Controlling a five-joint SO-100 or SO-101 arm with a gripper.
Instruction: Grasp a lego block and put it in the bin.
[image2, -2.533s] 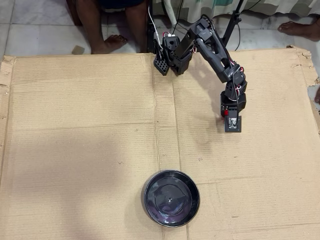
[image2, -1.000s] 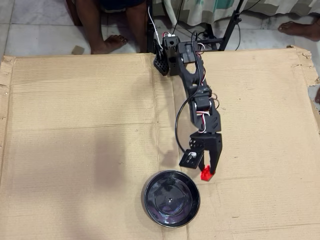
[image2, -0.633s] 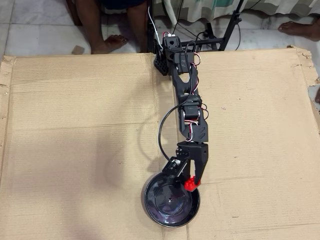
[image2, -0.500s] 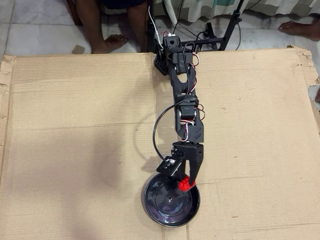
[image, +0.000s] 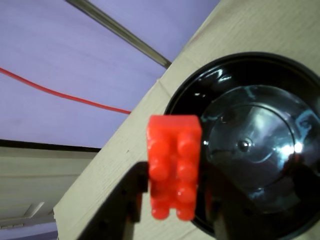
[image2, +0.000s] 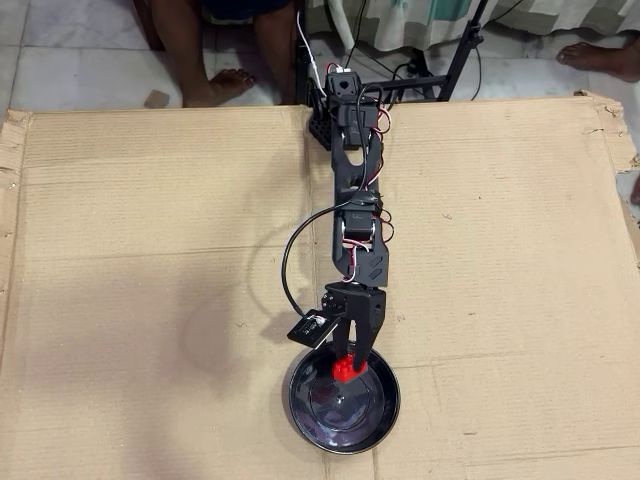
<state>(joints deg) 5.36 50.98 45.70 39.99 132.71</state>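
Observation:
My gripper (image2: 346, 363) is shut on the lego block (image2: 345, 368), a small bright red studded brick, and holds it above the far part of the bin (image2: 312, 420). The bin is a round, glossy black dish lying on the cardboard at the near middle of the overhead view. In the wrist view the lego block (image: 173, 165) stands upright between the two dark fingers of my gripper (image: 174, 202), studs facing the camera. The bin (image: 250, 145) fills the right side of that view, below and behind the block, and holds nothing.
A large flat cardboard sheet (image2: 150, 260) covers the floor under the arm. The arm's base (image2: 335, 100) sits at the sheet's far edge. A person's bare feet (image2: 215, 85) rest on the tiles beyond it, another foot (image2: 600, 50) at the far right.
The arm swung from the right side of the cardboard toward the near middle, carrying the red block to above the bin's inside.

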